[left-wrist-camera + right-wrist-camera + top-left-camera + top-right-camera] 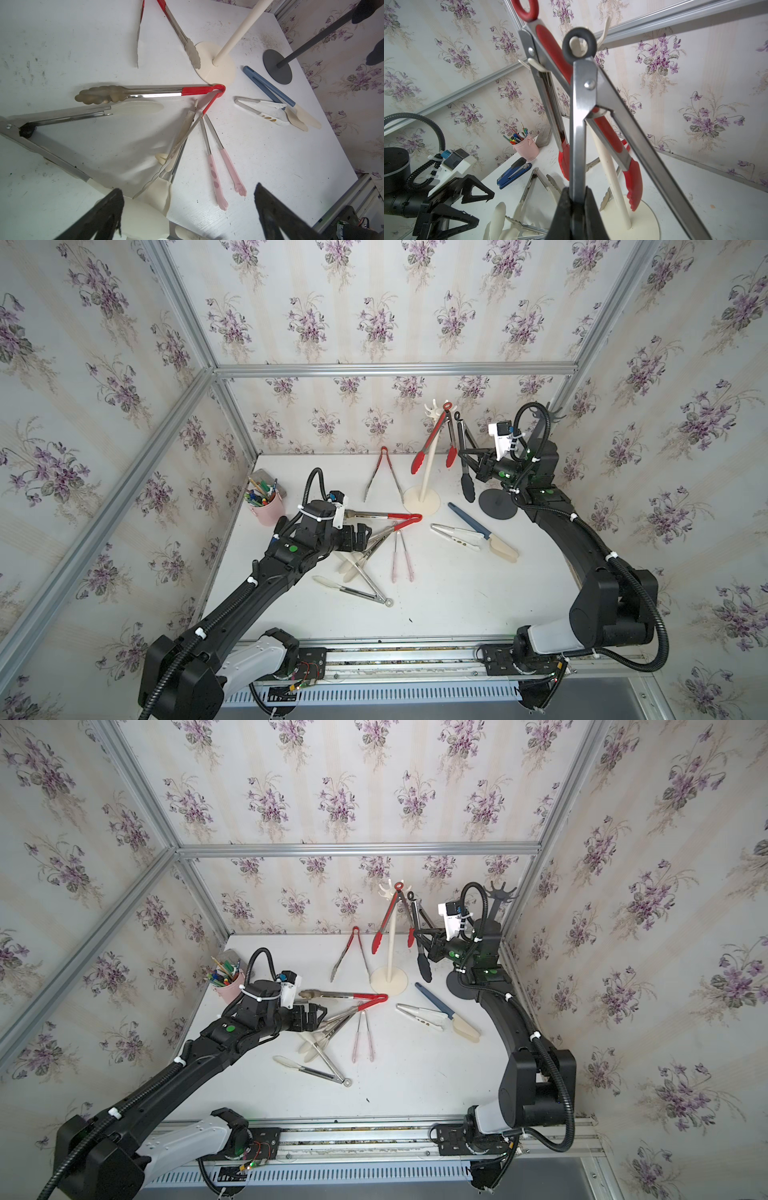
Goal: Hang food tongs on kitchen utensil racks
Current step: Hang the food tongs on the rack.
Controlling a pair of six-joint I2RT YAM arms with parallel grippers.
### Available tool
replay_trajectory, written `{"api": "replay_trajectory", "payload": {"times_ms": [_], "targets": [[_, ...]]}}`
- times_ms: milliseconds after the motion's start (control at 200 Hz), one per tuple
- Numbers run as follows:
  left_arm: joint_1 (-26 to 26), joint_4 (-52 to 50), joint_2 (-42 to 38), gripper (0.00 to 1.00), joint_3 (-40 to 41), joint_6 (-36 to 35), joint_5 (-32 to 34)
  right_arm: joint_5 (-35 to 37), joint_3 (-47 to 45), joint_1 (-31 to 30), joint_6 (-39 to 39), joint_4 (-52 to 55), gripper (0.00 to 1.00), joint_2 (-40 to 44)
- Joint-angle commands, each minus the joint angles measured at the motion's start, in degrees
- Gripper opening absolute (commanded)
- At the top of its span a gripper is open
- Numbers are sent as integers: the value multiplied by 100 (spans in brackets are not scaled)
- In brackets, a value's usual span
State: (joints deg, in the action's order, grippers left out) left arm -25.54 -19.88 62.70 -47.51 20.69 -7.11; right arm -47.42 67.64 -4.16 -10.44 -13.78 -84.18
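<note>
My right gripper (577, 190) is shut on one steel arm of the black-tipped food tongs (578, 124), held upright. Their black ring (566, 47) sits around a hook of the cream-white utensil rack (430, 464). Red food tongs (432, 439) hang from the same crown. The dark grey rack (498, 506) stands behind my right gripper (461, 453). My left gripper (188, 189) is open, well above a pile of cream-tipped tongs (149, 197). Red-handled tongs (197, 90) and pink tongs (216, 178) lie just beyond the pile.
A pink cup (268, 506) of pens stands at the table's left edge, a blue stapler (513, 169) near it. Blue tongs (478, 526) and small white tongs (457, 535) lie right of centre. Another red-handled pair (384, 477) lies by the back wall.
</note>
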Motion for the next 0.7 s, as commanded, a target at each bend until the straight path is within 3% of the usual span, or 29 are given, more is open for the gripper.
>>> {"api": "replay_trajectory", "payload": {"times_ms": [0,445,520,699], "targets": [[5,67,-39,99,0,-30,-15,-160,52,-5,77,-149,0,-45],[5,72,-100,99,49,-3,-18,-260,-33,-5,114,-31,0,-72],[5,72,-100,99,48,4,-14,-203,21,-3,77,26,7,-67],[5,72,-48,99,24,26,-9,48,181,-14,-29,220,35,-46]]}}
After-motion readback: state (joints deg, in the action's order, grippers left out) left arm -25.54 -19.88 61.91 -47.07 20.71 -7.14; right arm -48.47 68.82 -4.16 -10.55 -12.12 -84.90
